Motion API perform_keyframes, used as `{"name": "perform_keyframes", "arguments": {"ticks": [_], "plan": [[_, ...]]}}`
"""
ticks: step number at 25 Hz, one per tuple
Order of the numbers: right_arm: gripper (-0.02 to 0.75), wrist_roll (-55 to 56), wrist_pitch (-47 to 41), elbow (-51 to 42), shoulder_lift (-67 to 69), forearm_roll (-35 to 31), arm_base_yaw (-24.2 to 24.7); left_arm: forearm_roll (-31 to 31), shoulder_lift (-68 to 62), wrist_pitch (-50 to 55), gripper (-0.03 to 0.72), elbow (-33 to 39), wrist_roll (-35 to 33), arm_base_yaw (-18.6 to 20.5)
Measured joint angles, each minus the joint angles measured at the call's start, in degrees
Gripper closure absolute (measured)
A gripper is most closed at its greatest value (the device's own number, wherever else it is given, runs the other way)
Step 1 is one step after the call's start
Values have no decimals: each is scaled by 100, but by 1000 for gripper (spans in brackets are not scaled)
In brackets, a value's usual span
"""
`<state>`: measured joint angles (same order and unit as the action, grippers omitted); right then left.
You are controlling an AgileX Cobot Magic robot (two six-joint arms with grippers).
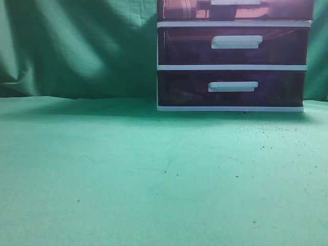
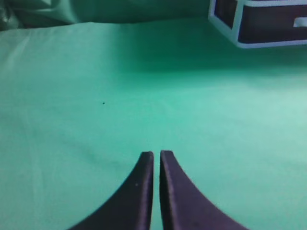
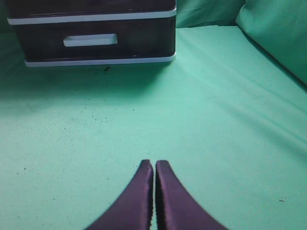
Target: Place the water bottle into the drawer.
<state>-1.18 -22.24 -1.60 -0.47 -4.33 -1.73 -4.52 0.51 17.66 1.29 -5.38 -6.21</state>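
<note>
Standing at the far right of the bench, the drawer unit shows three dark, translucent drawer fronts stacked between white frame bars, each with a pale rectangular handle. All three fronts sit flush with the frame; the top one is cut off by the upper edge of the exterior view. The unit's base rests directly on the green cloth, and its left edge falls near the middle of that view, with a broad stretch of bare cloth spreading in front of it and to its left.

No water bottle appears in any of the three views, so its place cannot be told.

The left gripper hovers over bare cloth with its two dark, curved fingers pressed nearly together, only a thin slit between them and nothing held. A corner of the drawer unit shows at the upper right of the left wrist view, well apart from it. The right gripper has its fingers closed the same way, empty, facing the bottom drawer across open cloth.

The cloth is matte green, softly creased, and dotted with small dark specks, densest in front of the unit. A draped green backdrop hangs in folds behind the bench.
</note>
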Motion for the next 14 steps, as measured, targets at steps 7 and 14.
{"name": "perform_keyframes", "arguments": {"ticks": [7,14], "plan": [[738,0,0,0,0,0,0,51,12,216,688,0,0,24],[738,0,0,0,0,0,0,51,12,225,688,0,-13,24]]}}
